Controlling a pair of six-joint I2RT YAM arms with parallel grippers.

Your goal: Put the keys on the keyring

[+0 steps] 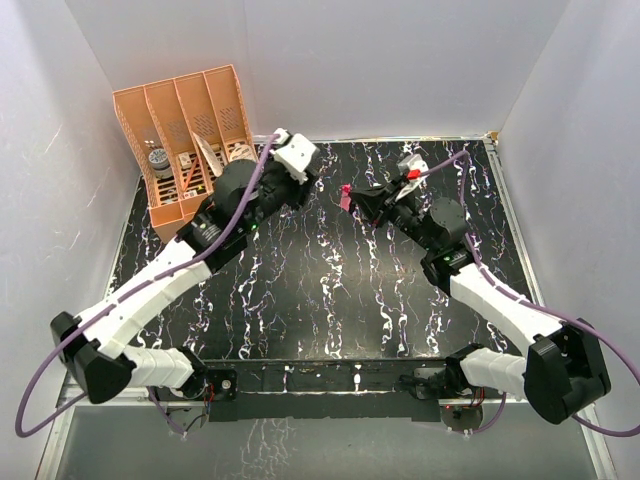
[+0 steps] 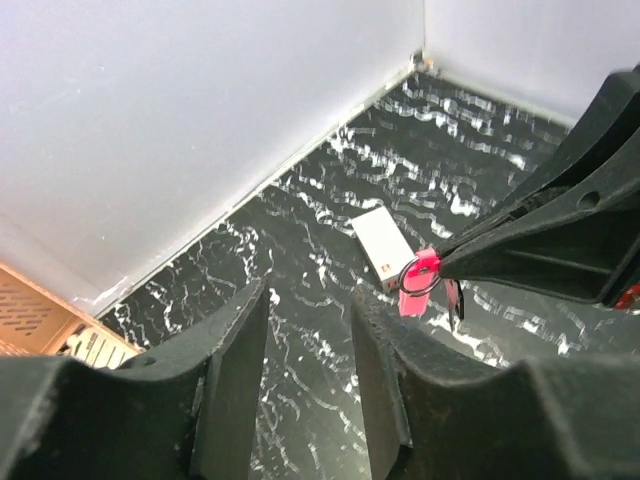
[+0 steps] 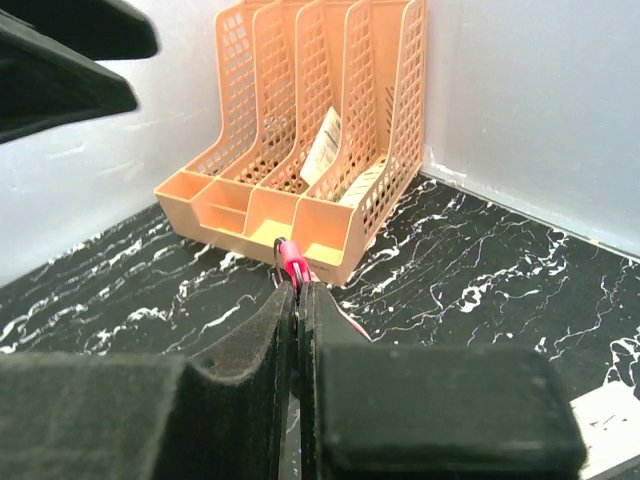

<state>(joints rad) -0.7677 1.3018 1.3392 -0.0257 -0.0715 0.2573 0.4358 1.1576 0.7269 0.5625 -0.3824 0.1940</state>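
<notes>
Holds keyring (image 2: 418, 285) clamped in right gripper (image 3: 298, 291), its length hanging down, with part-open, empty left gripper (image 2: 310, 300) just beside, near table's (image 1: 330, 300) far edge.

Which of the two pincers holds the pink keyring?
The right pincer: its jaws are shut on the strap of the keyring. The left pincer stands open, with nothing between its fingers.
</notes>
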